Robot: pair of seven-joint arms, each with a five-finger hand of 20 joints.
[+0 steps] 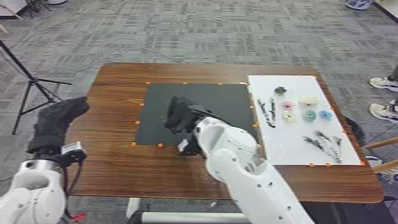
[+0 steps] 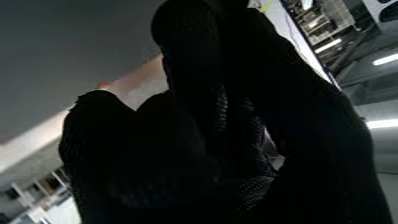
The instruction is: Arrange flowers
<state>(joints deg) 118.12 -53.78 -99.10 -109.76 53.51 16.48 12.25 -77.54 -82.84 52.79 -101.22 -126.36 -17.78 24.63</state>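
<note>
Right hand (image 1: 184, 112) over dark mat (image 1: 160, 96); I can't tell if clamped or apart. Blooms (image 1: 308, 100), 2 bluish, on white board (image 1: 282, 142): likely light, crushable. I'd pinch sprigs (image 1: 330, 148) low, by springy stems.

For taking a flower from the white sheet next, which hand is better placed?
Right, probably: the right hand is over the dark mat, nearer the white sheet; the left hand is past the left edge of the table.
</note>
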